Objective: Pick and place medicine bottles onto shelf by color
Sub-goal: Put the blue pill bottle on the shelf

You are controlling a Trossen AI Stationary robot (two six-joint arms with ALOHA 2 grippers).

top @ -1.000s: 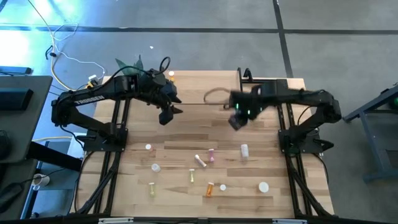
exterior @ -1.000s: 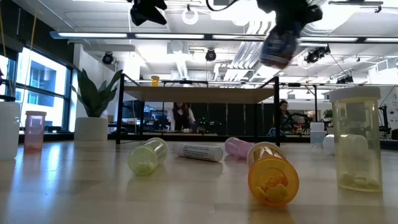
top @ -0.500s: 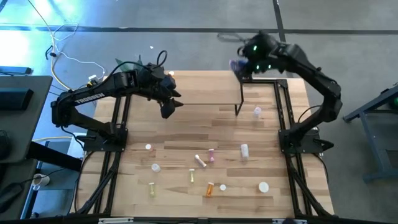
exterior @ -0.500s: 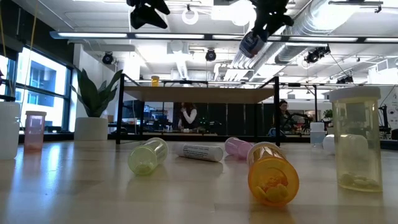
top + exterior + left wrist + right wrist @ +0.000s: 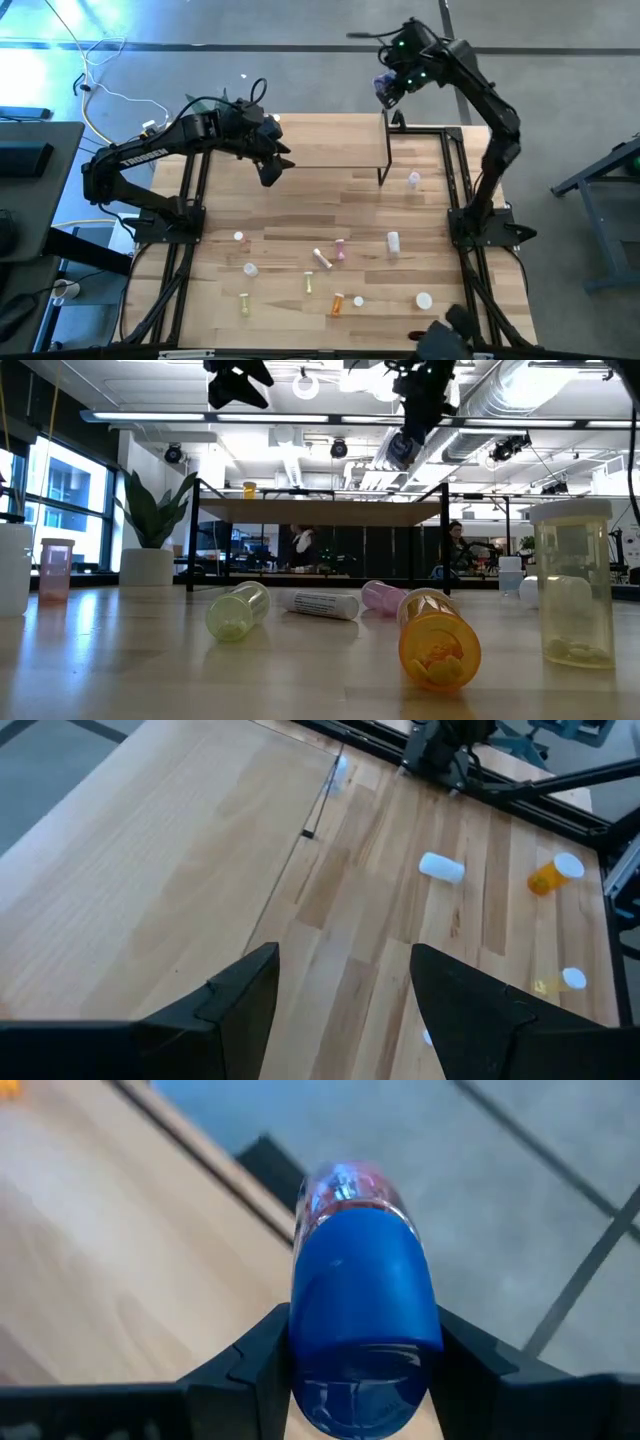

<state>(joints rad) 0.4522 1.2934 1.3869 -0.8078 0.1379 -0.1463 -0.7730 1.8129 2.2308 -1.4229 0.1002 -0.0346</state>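
Note:
My right gripper is raised high over the table's far edge, beyond the right end of the shelf, and is shut on the large blue bottle. In the low view the blue bottle shows tilted, well above the shelf. My left gripper hovers open and empty over the shelf's left part. A small orange bottle stands on the shelf. Several small bottles lie or stand on the table, among them a pink one, an orange one and a yellow-green one. My right gripper pinches the blue bottle's body between its two fingers, one on each side. The bottle lies along the fingers, its blue bottom end toward the wrist and its clear, reddish end pointing away. It is lifted clear and tilted.
A potted plant stands at the table's far left. A white bottle and a pale one lie right of the shelf's black legs. A tall yellow bottle stands near the low camera. A dark shape shows at the near edge.
My right gripper, carrying the blue bottle, has swung up and toward the table's far edge, from just in front of the shelf's right end to high beyond the far edge; most of the move came in the first half second. The bottle stayed in the hold.

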